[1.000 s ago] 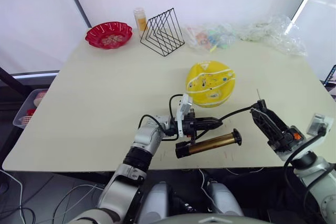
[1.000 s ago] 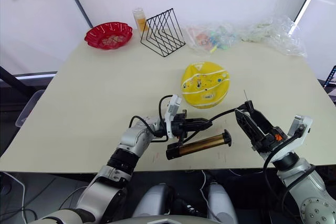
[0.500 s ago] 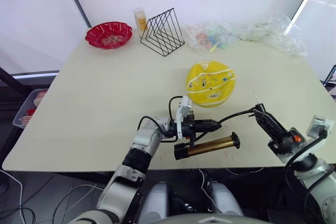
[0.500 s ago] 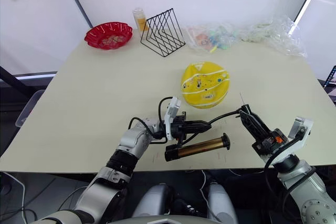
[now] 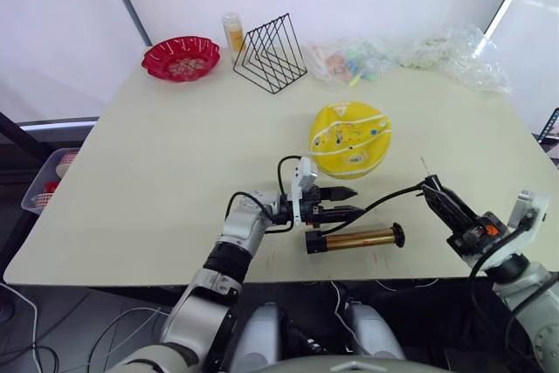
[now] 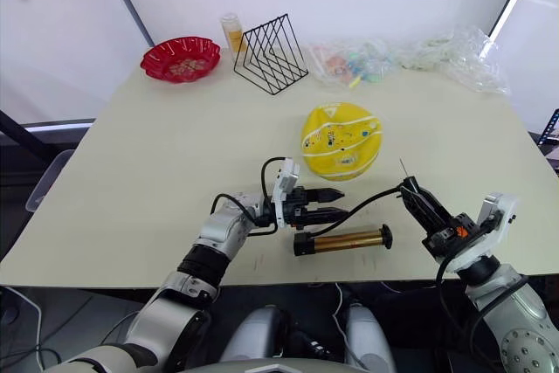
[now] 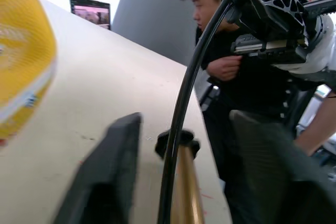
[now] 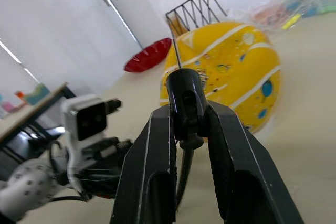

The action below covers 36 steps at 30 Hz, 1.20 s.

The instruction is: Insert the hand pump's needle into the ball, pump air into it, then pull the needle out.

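The yellow ball (image 5: 350, 139) rests mid-table, patterned with white stripes. In front of it the gold hand pump (image 5: 354, 238) lies flat on the table, its T-handle pointing right. My left gripper (image 5: 341, 201) is open just above the pump's left end, touching nothing. The pump's black hose (image 5: 384, 198) arcs right to my right gripper (image 5: 432, 188), which is shut on the black fitting (image 8: 184, 98). The thin needle (image 8: 176, 45) sticks out beyond the fingers, aimed toward the ball (image 8: 226, 72) but apart from it.
At the table's back stand a red bowl (image 5: 182, 57), a black wire rack (image 5: 271, 54), a small jar (image 5: 232, 32) and plastic bags (image 5: 454, 54). A person (image 7: 231, 51) sits past the table's right side. The table's front edge runs close under the pump.
My right gripper closed on the needle fitting. My left gripper then opened and let go of the pump, which now lies flat on the table, shifted slightly right.
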{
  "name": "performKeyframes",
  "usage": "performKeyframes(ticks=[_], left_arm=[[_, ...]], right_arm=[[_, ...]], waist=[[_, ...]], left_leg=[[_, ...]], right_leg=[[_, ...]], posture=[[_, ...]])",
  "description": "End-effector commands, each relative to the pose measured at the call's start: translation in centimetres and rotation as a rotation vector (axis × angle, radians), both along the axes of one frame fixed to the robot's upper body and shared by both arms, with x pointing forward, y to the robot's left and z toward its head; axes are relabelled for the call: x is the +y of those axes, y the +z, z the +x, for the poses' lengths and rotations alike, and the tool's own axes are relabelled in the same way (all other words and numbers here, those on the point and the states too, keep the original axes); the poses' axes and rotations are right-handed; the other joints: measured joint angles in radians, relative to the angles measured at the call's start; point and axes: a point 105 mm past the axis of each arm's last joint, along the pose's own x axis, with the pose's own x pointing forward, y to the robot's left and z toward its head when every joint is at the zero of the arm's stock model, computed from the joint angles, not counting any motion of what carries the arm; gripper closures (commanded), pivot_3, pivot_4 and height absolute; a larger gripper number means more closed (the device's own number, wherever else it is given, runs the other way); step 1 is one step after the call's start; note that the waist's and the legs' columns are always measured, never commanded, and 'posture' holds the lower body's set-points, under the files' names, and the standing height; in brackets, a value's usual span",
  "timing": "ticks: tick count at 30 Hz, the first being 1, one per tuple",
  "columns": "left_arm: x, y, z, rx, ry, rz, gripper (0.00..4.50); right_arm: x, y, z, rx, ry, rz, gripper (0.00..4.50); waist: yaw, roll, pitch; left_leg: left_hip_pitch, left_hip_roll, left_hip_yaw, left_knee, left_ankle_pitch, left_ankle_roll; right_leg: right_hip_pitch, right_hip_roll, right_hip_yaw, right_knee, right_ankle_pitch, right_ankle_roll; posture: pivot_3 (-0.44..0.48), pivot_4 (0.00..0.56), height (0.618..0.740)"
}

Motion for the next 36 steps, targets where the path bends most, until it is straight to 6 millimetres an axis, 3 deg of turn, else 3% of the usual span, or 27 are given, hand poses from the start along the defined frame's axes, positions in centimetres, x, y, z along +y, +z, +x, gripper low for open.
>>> performKeyframes(ticks=[1, 6, 9, 19, 30, 36], left_arm=[[0.4, 1.1, 0.3, -0.083, 0.006, -0.013, 0.08], [1.4, 2.6, 1.0, -0.2, 0.048, -0.009, 0.08], [2.8, 5.4, 2.7, -0.359, 0.194, -0.027, 0.08], [5.8, 9.7, 8.3, -0.535, 0.583, 0.067, 0.08], [5.2, 10.1, 10.1, -0.545, 0.603, 0.141, 0.08], [3.0, 9.6, 11.6, -0.496, 0.558, 0.231, 0.08]], right_arm=[[0.0, 0.9, 0.1, -0.07, -0.018, -0.081, 4.2], [0.1, 0.7, -0.1, -0.128, 0.004, -0.31, 4.2], [-0.1, 0.5, -0.2, -0.156, 0.022, -0.478, 4.2], [-0.6, 0.7, -0.1, -0.132, 0.016, -0.663, 4.2], [-0.6, 1.1, 0.2, -0.086, 0.015, -0.717, 4.2], [-0.8, 3.1, 0.6, -0.052, -0.012, -0.675, 4.2]], waist=[[0.0, 0.0, 0.0], [0.0, 0.0, 0.0], [0.001, -0.001, 0.0], [0.003, -0.002, 0.001], [0.003, -0.004, 0.002], [0.008, -0.007, 0.005]], left_leg=[[0.0, 0.0, 0.0, 0.0, 0.0, 0.0], [0.0, 0.0, 0.0, 0.0, 0.0, 0.0], [0.0, 0.0, 0.0, 0.0, 0.0, 0.0], [0.0, -0.001, 0.0, 0.0, 0.0, 0.0], [-0.001, -0.001, -0.001, 0.0, 0.0, 0.0], [-0.002, -0.002, -0.001, 0.0, 0.0, 0.0]], right_leg=[[0.0, 0.0, 0.0, 0.0, 0.0, 0.0], [0.0, 0.0, 0.0, 0.0, 0.001, 0.0], [0.0, 0.0, 0.0, 0.0, 0.0, 0.0], [0.0, 0.0, 0.0, 0.0, 0.003, 0.003], [0.0, 0.0, 0.0, -0.001, 0.004, 0.002], [0.0, 0.0, -0.001, -0.001, 0.004, 0.003]], posture=[[0.0, 0.15, 0.74], [0.0, 0.15, 0.74], [0.0, 0.15, 0.74], [0.0, 0.15, 0.74], [0.0, 0.15, 0.74], [0.0, 0.15, 0.74]])
